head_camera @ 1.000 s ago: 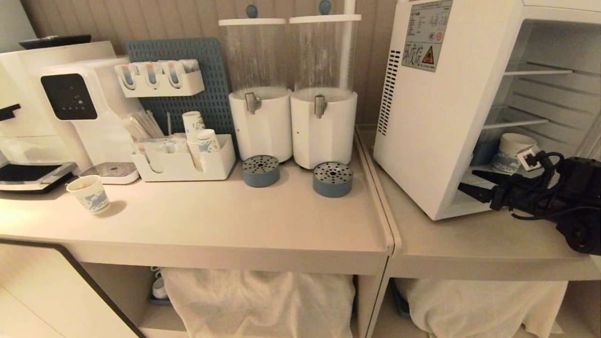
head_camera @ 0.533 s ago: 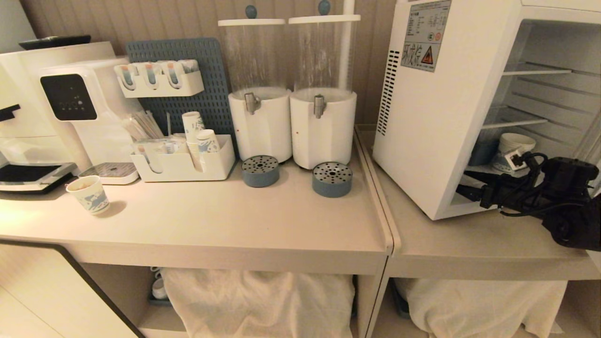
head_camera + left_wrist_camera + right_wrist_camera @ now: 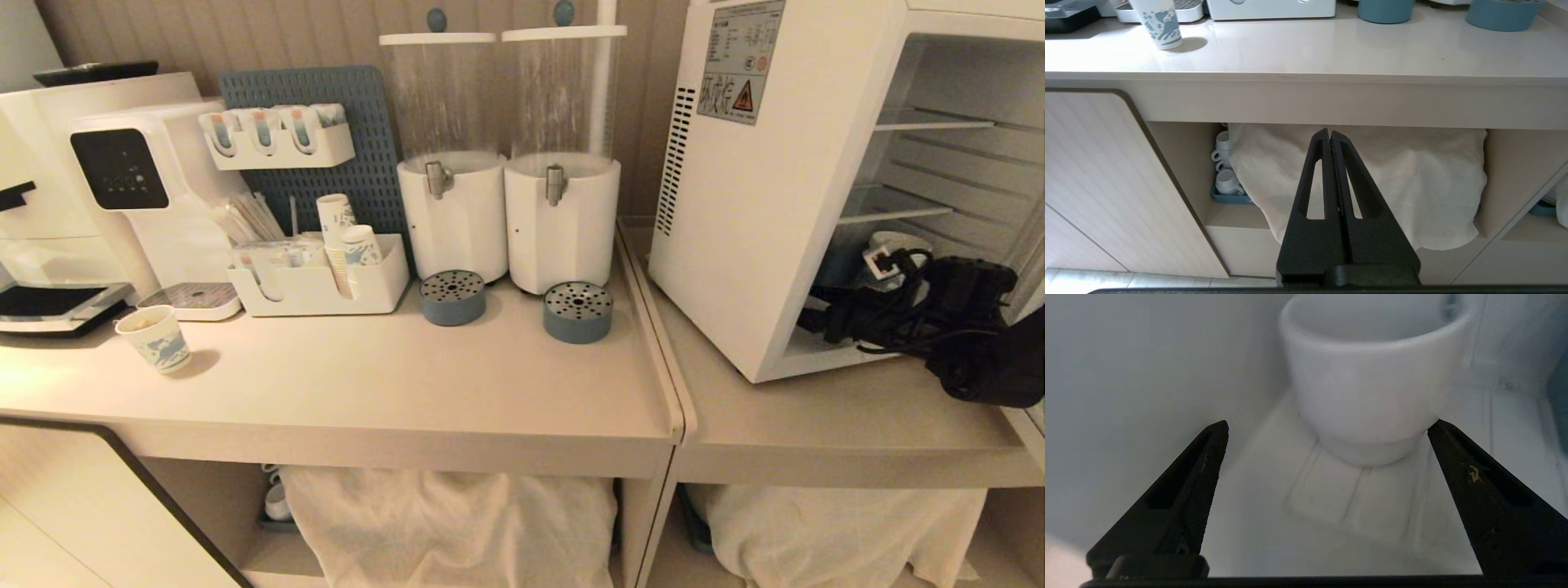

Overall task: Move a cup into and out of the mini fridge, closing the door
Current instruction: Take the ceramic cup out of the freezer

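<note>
The mini fridge (image 3: pixel 735 204) stands on the right counter with its inside exposed. Its door (image 3: pixel 1033 261) is swung open, and only an edge of it shows at the far right. The white cup (image 3: pixel 1372 384) sits on the fridge floor; in the head view only its rim (image 3: pixel 894 239) shows above my right arm. My right gripper (image 3: pixel 816 314) reaches into the bottom compartment. It is open (image 3: pixel 1329 424), one finger on each side of the cup's base, not closed on it. My left gripper (image 3: pixel 1329 132) is shut and empty, parked below the counter's front edge.
Two white drink dispensers (image 3: pixel 453 212) (image 3: pixel 562 220) stand left of the fridge. A patterned paper cup (image 3: pixel 155 336), an organiser of paper cups (image 3: pixel 318 282) and a water machine (image 3: pixel 139 180) fill the left counter. Cloth (image 3: pixel 449 523) covers the shelves below, beside white cups (image 3: pixel 1227 179) on a tray.
My right gripper has pushed deeper into the fridge's bottom compartment and now hides most of the cup. It stays open. The left arm has not moved.
</note>
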`<state>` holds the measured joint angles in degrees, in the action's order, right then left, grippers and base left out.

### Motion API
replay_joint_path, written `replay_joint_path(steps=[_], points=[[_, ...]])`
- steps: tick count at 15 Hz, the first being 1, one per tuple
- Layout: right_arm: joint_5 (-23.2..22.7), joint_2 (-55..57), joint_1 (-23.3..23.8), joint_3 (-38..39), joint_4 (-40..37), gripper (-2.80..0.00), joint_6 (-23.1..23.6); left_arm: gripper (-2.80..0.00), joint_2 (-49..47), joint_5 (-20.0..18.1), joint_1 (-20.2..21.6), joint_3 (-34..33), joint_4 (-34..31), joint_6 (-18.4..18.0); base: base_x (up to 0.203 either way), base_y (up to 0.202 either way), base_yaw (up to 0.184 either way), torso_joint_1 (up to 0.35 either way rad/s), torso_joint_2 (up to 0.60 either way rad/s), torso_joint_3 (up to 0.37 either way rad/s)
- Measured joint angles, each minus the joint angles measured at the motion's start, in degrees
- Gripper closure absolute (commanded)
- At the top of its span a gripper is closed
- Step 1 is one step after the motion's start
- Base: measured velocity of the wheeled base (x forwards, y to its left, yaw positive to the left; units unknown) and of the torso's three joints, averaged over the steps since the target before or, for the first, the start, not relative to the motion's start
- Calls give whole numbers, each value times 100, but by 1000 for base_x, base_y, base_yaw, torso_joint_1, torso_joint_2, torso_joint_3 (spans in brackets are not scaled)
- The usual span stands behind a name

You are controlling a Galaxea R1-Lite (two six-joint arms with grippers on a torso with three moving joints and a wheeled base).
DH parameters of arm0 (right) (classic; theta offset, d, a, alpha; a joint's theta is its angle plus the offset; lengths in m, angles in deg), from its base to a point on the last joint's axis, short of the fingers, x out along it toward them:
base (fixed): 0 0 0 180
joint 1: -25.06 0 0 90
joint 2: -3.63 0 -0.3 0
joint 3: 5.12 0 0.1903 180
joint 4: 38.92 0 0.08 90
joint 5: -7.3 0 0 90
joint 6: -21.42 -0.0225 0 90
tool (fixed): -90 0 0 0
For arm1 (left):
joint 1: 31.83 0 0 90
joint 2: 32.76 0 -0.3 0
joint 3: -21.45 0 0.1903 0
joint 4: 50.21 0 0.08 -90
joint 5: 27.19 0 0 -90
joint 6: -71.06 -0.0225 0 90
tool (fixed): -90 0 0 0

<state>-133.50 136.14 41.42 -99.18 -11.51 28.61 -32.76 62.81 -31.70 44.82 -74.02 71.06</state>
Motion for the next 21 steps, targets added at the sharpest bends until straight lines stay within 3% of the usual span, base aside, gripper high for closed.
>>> replay_joint_path(steps=[21], points=[[17,947,-200,-2023,-1167,-280,-87,0,-2,0,0,0,2,10,0,0,0,0,0,0]])
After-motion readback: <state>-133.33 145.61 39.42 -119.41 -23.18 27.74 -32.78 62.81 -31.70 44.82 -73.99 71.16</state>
